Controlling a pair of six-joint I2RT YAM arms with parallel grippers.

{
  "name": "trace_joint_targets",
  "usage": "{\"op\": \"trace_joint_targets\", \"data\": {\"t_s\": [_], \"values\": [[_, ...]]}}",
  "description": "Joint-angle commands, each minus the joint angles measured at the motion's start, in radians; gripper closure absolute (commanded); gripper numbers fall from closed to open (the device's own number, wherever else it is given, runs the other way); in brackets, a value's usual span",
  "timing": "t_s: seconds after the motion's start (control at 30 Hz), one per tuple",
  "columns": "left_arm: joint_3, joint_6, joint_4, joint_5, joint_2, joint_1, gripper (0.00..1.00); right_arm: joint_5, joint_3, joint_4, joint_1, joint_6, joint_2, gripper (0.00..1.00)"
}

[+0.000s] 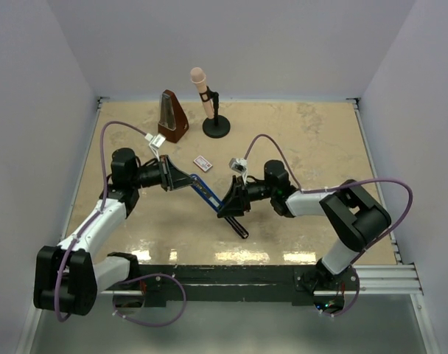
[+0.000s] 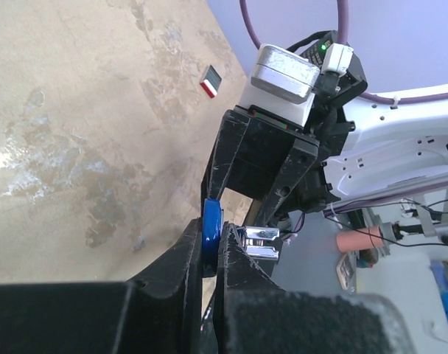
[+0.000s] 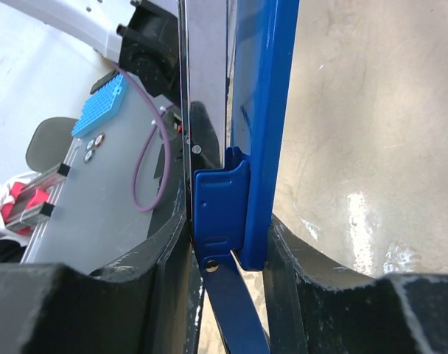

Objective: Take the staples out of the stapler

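The stapler (image 1: 205, 193) is held above the table between both grippers, opened at its hinge. Its blue bar runs from the left gripper (image 1: 181, 179) to the right gripper (image 1: 228, 206). Its black bar (image 1: 241, 227) slants down toward the table's near side. In the left wrist view, my left gripper (image 2: 211, 236) is shut on the blue bar's tip (image 2: 211, 227), with the silver rail's end (image 2: 261, 240) just beside it. In the right wrist view, my right gripper (image 3: 228, 228) is shut on the blue hinge end (image 3: 222, 206), with the silver rail (image 3: 206, 74) alongside. The staples are hidden.
A brown metronome (image 1: 172, 116) and a microphone on a black stand (image 1: 209, 103) stand at the back. A small white box with a red label (image 1: 203, 163) lies just behind the stapler and also shows in the left wrist view (image 2: 211, 81). Walls enclose the table.
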State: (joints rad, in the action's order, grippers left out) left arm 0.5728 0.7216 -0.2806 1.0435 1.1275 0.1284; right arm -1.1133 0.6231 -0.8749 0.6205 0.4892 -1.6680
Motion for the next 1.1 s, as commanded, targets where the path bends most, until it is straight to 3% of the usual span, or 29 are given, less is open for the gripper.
{"op": "trace_joint_targets", "data": {"t_s": [0.0, 0.1, 0.13, 0.23, 0.47, 0.67, 0.77, 0.8, 0.9, 1.07], "values": [[0.085, -0.062, 0.119, -0.103, -0.061, -0.012, 0.87, 0.09, 0.023, 0.075, -0.054, -0.023, 0.048, 1.0], [0.116, -0.085, 0.19, -0.166, -0.086, -0.012, 0.72, 0.142, 0.033, 0.152, -0.077, -0.058, 0.063, 1.0], [0.131, -0.082, 0.219, -0.178, -0.09, -0.012, 0.6, 0.147, 0.038, 0.189, -0.084, -0.076, 0.063, 1.0], [0.148, -0.076, 0.235, -0.191, -0.095, -0.012, 0.48, 0.17, 0.052, 0.247, -0.093, -0.096, 0.06, 1.0], [0.177, -0.137, 0.323, -0.23, -0.109, -0.012, 0.43, 0.32, 0.096, 0.416, -0.094, -0.107, 0.111, 1.0], [0.18, -0.244, 0.445, -0.469, -0.167, -0.012, 0.4, 0.646, 0.144, 0.721, -0.093, -0.17, 0.227, 1.0], [0.157, -0.263, 0.468, -0.566, -0.195, -0.012, 0.29, 0.772, 0.153, 0.819, -0.093, -0.189, 0.258, 1.0], [0.144, -0.269, 0.471, -0.58, -0.199, -0.012, 0.17, 0.806, 0.155, 0.838, -0.094, -0.19, 0.261, 1.0], [0.148, -0.278, 0.489, -0.608, -0.216, -0.012, 0.0, 0.932, 0.164, 0.902, -0.093, -0.186, 0.269, 1.0], [0.162, -0.298, 0.529, -0.707, -0.282, -0.012, 0.0, 1.098, 0.222, 1.022, -0.074, -0.169, 0.229, 1.0]]}}
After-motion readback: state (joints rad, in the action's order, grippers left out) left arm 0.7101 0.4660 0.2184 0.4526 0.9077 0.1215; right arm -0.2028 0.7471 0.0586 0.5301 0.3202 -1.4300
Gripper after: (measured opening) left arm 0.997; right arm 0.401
